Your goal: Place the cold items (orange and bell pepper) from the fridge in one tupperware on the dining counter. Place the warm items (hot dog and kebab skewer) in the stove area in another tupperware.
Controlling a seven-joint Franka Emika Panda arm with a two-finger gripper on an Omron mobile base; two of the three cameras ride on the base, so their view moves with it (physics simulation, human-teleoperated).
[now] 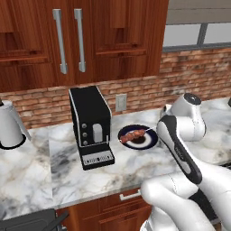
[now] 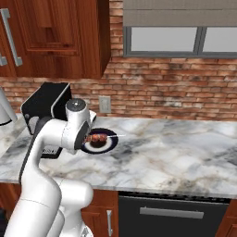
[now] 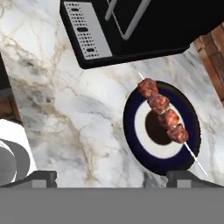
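The kebab skewer (image 3: pixel 164 111), several brown meat chunks on a thin stick, lies across a dark blue plate (image 3: pixel 131 131) with a white ring. The skewer (image 1: pixel 134 134) and plate (image 1: pixel 151 140) rest on the marble counter just right of the coffee machine. From the right base camera the skewer (image 2: pixel 98 137) lies on the plate (image 2: pixel 105 147) right beside my hand. My gripper (image 3: pixel 116 178) hangs above the counter, open, its fingertips (image 3: pixel 41 177) spread wide with nothing between them. The plate sits ahead of the right fingertip.
A black coffee machine (image 1: pixel 92 124) stands on the counter left of the plate, its base (image 3: pixel 131 26) close to the skewer's tip. A white paper towel roll (image 1: pixel 9 126) stands at far left. Brick wall and wooden cabinets rise behind. Bare marble (image 2: pixel 176 148) stretches right.
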